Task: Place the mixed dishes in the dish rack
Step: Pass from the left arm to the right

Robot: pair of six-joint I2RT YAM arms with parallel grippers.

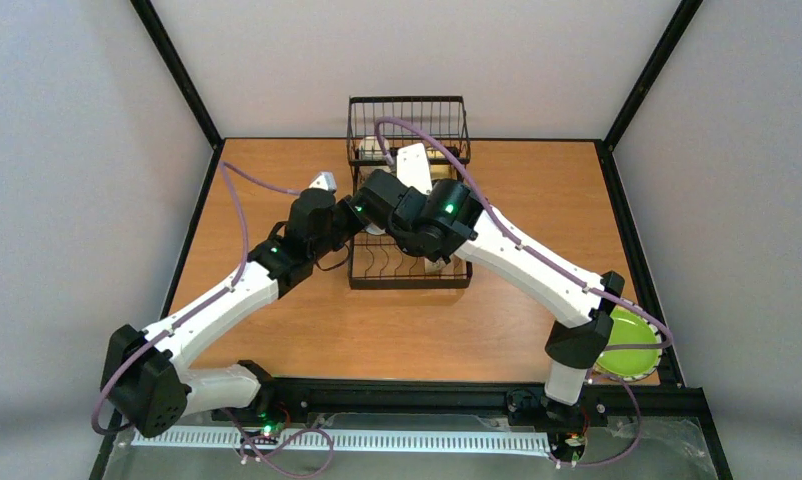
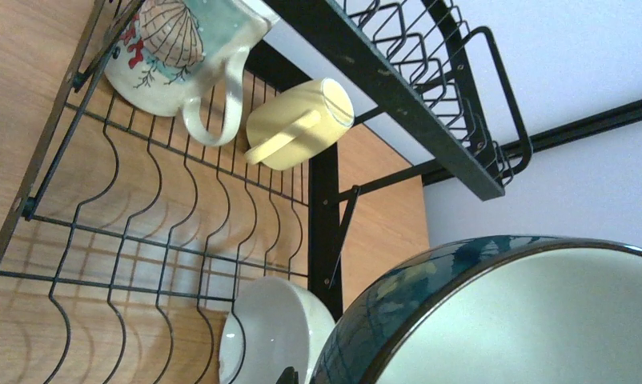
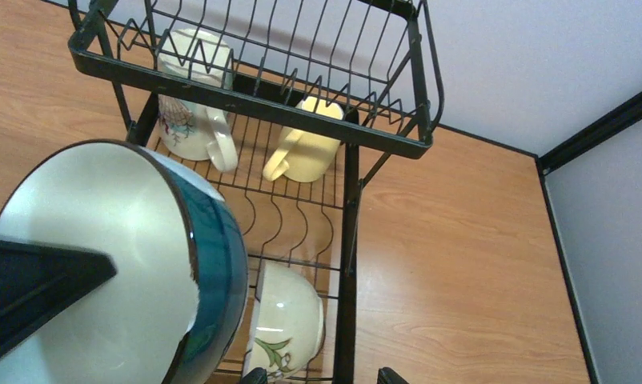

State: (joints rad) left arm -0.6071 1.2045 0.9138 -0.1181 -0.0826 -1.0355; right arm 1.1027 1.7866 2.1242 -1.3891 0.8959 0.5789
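My left gripper [image 1: 375,205] is closed narrow on the rim of the teal-and-white bowl [image 3: 214,264]. One finger [image 3: 46,276] lies flat on its pale inside. The bowl hangs tilted on its edge above the near end of the dish rack [image 3: 246,100]. Its dark rim is just beside the white bowl with small motif [image 3: 286,320], which stands on edge in a slot of the tray; whether they touch I cannot tell.

My right gripper [image 3: 322,376] has the jaws wide apart and holds nothing. Its tips are low, near that white bowl.

Farther, the next curved slots are bare wire. Behind them the white mug [image 3: 191,128] and the cream-yellow mug [image 3: 310,148] sit side by side under the raised basket. Right of the rack the table [image 3: 462,264] is open wood up to the black frame. The lime-green plate [image 1: 627,345] lies beside my right arm's base.
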